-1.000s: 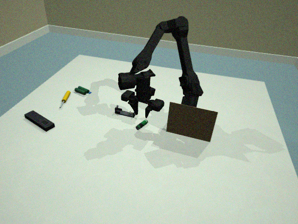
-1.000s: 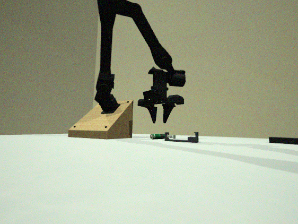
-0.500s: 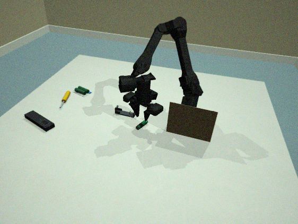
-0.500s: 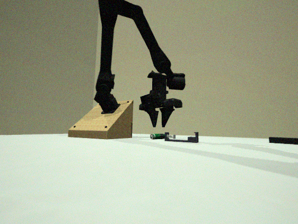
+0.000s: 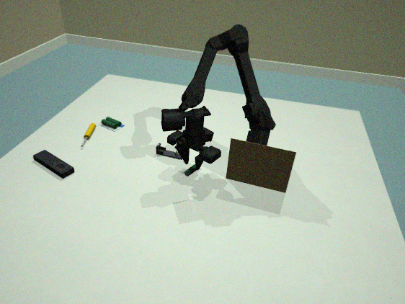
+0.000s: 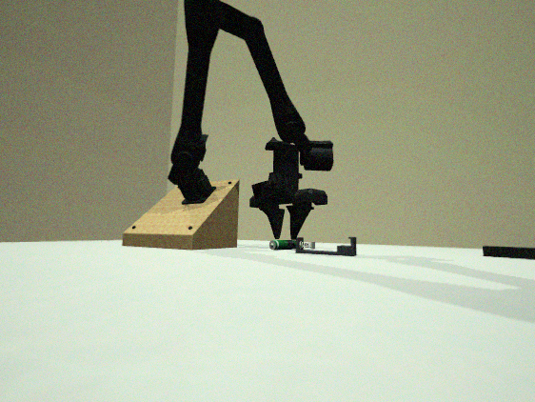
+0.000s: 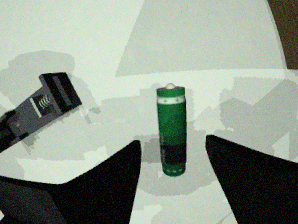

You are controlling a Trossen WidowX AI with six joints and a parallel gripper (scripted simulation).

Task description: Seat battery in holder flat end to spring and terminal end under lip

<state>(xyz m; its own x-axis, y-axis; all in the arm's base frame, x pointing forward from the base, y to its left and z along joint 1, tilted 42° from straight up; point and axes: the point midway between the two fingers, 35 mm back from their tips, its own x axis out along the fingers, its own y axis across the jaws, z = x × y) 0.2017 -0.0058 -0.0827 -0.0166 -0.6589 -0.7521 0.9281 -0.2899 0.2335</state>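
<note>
The green battery lies on its side on the white table, outside the holder. In the wrist view its terminal end points up the frame, its flat end down. The dark holder stands beside it, empty where visible; the wrist view shows pale coil marks near its closer end wall. My gripper is open, low over the battery and pointing down. The fingertips stand on either side of the battery's lower half in the wrist view, with gaps showing. The holder's far end is cut off there.
Two green cells lie together at the back left, near a yellow screwdriver. A black oblong box lies at the left in the top view. The arm's sloped wooden base stands on the battery's other side from the holder.
</note>
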